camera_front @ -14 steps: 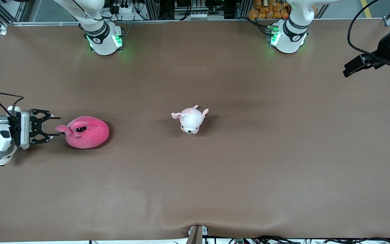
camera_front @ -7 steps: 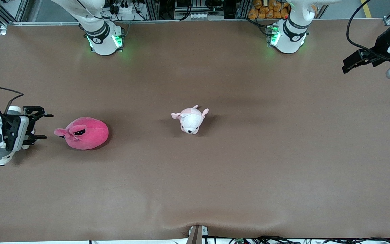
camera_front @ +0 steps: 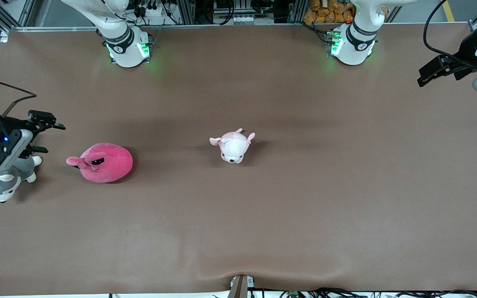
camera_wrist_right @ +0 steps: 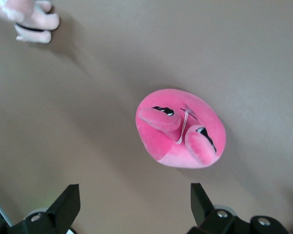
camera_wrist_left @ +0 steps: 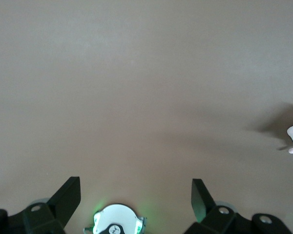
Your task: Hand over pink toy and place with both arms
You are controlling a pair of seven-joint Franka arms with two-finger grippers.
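Note:
The pink toy (camera_front: 102, 162) lies on the brown table toward the right arm's end, ears and dark eyes facing the right gripper; nothing touches it. In the right wrist view the pink toy (camera_wrist_right: 181, 128) sits apart from the fingers. My right gripper (camera_front: 51, 138) hangs open and empty over the table between the pink toy and a husky plush; in its own view the right gripper (camera_wrist_right: 135, 201) frames the pink toy. My left gripper (camera_front: 425, 78) waits raised at the left arm's end, and in its wrist view the left gripper (camera_wrist_left: 135, 196) is open and empty.
A grey-and-white husky plush (camera_front: 3, 183) lies near the table edge at the right arm's end, partly under the right wrist. A pale pink-and-white puppy plush (camera_front: 232, 145) lies mid-table. The table (camera_front: 288, 215) is brown, with the arm bases along its edge farthest from the front camera.
My right gripper has drawn back from the pink toy and lifted, uncovering the husky plush. The pink toy's ear settled. The left gripper shifted slightly toward the bases.

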